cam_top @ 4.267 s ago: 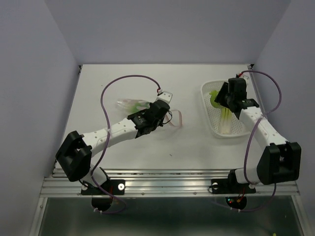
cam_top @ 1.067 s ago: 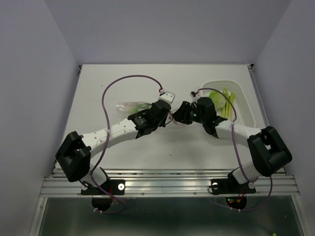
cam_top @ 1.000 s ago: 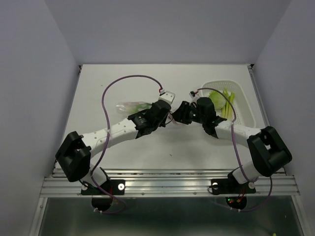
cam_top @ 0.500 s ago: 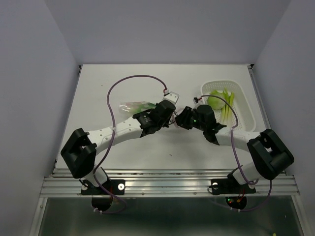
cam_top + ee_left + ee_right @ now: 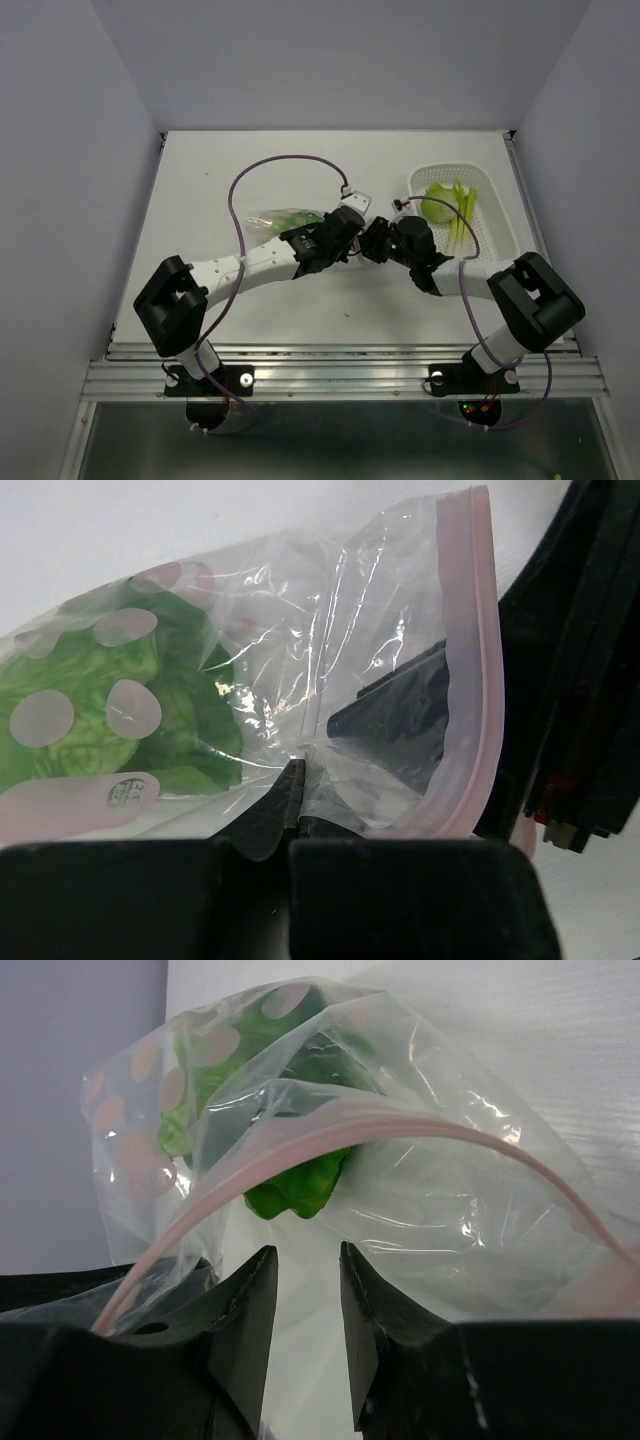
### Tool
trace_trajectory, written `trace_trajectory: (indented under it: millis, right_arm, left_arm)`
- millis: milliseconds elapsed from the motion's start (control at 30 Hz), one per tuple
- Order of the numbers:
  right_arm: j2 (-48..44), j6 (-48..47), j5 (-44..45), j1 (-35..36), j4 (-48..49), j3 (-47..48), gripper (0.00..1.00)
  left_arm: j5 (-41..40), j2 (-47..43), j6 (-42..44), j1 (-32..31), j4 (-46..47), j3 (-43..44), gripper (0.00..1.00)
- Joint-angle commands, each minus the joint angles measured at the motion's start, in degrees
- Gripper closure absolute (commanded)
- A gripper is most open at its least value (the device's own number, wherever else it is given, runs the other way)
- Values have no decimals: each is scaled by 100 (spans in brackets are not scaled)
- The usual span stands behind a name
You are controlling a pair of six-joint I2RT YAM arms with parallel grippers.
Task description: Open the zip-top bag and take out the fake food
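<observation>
The clear zip-top bag (image 5: 278,217) lies at mid table with its pink zipper strip (image 5: 478,670) at the right end. My left gripper (image 5: 297,770) is shut on the bag's plastic near the mouth (image 5: 345,240). My right gripper (image 5: 308,1255) is open, its fingers inside the open mouth under the pink strip (image 5: 300,1145), a little short of a green leafy toy (image 5: 300,1185). More green fake food (image 5: 110,700) lies deeper in the bag. A pale green ball (image 5: 437,208) and yellow-green strips (image 5: 459,215) lie in the white basket.
The white perforated basket (image 5: 500,215) stands at the right, beside my right arm. Purple cables loop over both arms. Side walls close in the table left and right.
Since 4.3 s ago my right gripper left the basket and moved left to the bag's mouth. In the last second both grippers and the bag shifted slightly right and together.
</observation>
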Motion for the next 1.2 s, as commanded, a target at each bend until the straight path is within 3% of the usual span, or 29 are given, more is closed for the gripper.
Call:
trace_trajectory:
  millis: [0,267,700,1167]
  right_arm:
    - [317,-9,30,40,949,172,63]
    - [924,888,-260,40,2057,-82,63]
    - [1486,1055,-761,93,2603,93,62]
    - [1891,783,-744,312,2532,462,59]
  left_arm:
    - [-28,21,6,-33,-1,285,100]
    - [43,-58,-65,-32,140,346,100]
    - [34,65,-118,-41,149,522,100]
    - [280,74,-100,-68,280,583,100]
